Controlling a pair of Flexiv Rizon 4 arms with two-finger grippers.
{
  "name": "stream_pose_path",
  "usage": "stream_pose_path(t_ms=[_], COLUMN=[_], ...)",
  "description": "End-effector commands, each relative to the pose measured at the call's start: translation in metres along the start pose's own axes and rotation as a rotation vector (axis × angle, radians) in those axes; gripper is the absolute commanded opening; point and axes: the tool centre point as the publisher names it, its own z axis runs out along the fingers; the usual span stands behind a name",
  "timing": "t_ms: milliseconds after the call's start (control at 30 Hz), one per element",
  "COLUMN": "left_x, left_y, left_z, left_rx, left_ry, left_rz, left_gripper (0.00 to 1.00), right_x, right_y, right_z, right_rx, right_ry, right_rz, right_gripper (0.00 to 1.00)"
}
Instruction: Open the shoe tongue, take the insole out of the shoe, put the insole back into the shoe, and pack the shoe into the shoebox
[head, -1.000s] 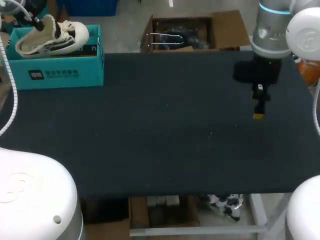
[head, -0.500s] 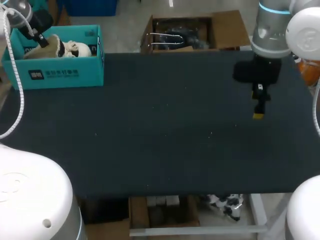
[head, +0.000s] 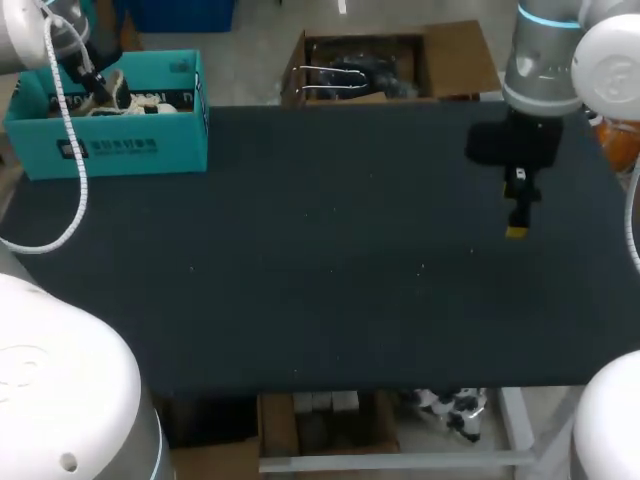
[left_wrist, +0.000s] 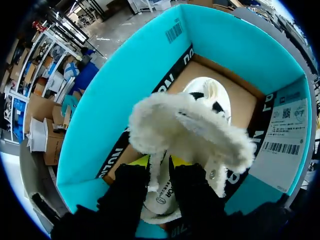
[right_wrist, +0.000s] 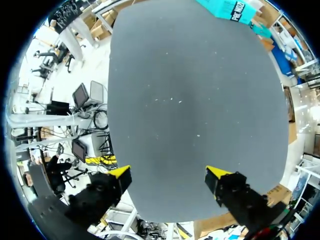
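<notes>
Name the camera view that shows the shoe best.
Left wrist view: the shoe fills it, fleecy collar clear, in the shoebox. Head view shows only a small, distant bit of it above the shoebox's wall. Right wrist view misses it.

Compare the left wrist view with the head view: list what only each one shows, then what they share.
Only the left wrist view: the shoebox's brown inner floor, and the left gripper letting go of the shoe's fleecy collar, the shoe down inside the box. Only the head view: the black table and the right gripper hanging over it, far from the box. Both: the teal shoebox, the shoe in it, the left gripper.
</notes>
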Motion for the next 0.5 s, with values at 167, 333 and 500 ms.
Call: stream_pose_path(t_ms=[167,333,500], left_x=[-0.015,0.004,0.030], left_y=[-0.002,-0.006,-0.001], left_z=[-0.040,-0.085,-0.123], left_rx=[0.005,-0.014,-0.035], left_ry=[0.064,0.046,-0.002], left_rz=[0.022,0.073,0.131], left_gripper=[1.00,1.00,1.00], right_x=[0.000,0.000,0.000], right_y=[0.000,0.000,0.000], right_z=[0.000,0.000,0.000], right_rx=[0.002,0.002,0.002], right_ry=[0.001,0.001,0.001], right_rz=[0.000,0.000,0.000], right_gripper=[1.00,1.00,1.00])
